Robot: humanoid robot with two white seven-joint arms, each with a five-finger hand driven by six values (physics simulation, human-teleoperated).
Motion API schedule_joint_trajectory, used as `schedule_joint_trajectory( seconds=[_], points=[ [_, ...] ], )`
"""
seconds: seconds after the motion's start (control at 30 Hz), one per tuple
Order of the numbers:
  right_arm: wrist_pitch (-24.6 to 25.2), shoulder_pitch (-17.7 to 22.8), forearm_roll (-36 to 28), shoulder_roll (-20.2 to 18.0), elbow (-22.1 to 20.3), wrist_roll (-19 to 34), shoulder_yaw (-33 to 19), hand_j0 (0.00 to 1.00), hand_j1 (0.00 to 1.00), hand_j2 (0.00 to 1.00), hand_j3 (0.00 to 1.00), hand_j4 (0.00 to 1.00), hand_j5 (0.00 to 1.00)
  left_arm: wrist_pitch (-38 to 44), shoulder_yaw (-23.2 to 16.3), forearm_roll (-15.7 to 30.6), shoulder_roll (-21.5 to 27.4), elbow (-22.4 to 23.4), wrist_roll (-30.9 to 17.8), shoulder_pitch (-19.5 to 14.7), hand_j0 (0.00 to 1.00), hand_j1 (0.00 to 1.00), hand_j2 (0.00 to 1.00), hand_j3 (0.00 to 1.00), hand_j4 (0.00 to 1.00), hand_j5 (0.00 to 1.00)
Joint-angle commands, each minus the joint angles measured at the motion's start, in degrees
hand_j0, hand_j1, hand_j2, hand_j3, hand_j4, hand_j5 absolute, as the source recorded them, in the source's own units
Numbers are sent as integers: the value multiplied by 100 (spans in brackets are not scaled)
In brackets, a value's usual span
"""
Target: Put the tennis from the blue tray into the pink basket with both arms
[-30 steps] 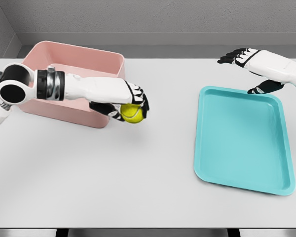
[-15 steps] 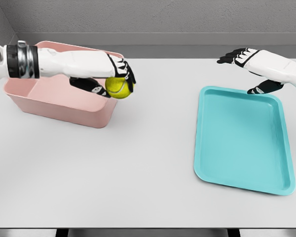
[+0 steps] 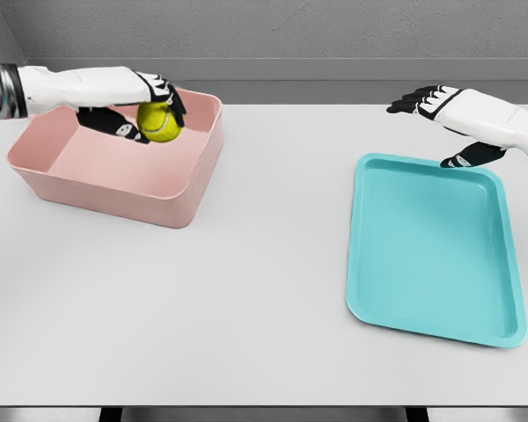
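A yellow-green tennis ball (image 3: 158,121) is held above the inside of the pink basket (image 3: 123,193), near its back right part. My left hand (image 3: 148,110) is shut on the ball, its arm reaching in from the upper left. The blue tray (image 3: 431,246) lies on the right of the table with nothing in it. My right hand (image 3: 444,123) hovers open just beyond the tray's far edge, fingers spread.
The basket and tray sit on a white table (image 3: 246,308) with a grey wall behind. A wide stretch of table lies between basket and tray.
My left hand has carried the ball up and to the left, from beside the basket's front right corner to above its inside. The right hand has stayed still.
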Motion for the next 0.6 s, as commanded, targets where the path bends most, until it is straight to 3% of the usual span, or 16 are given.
schedule_joint_trajectory(
  seconds=[0.0,0.13,0.17,0.23,0.47,0.57],
  points=[
    [8,0,-38,-6,-2,-7,-6,100,100,100,100,100,100,-22,17,35,-45,445,1,0,42,42,42,42,42,42],
    [8,0,-38,-6,-2,-7,-6,100,100,100,100,100,100,-22,17,26,-106,717,1,0,42,42,42,42,42,42],
    [8,9,-38,-6,-2,-7,-6,100,100,100,100,100,100,-22,17,9,-124,735,1,0,55,55,55,55,55,55],
    [8,0,-38,-6,-2,2,-6,100,100,100,100,100,100,-22,17,0,-124,770,1,0,100,100,100,100,100,100],
    [8,9,-38,-6,-2,-7,-6,100,100,100,100,100,100,-22,26,26,-80,709,1,26,100,100,100,100,100,100],
    [8,9,-38,-6,-11,-7,-6,100,100,100,100,100,100,-22,263,61,-18,243,1,105,100,100,100,100,100,100]
  ],
)
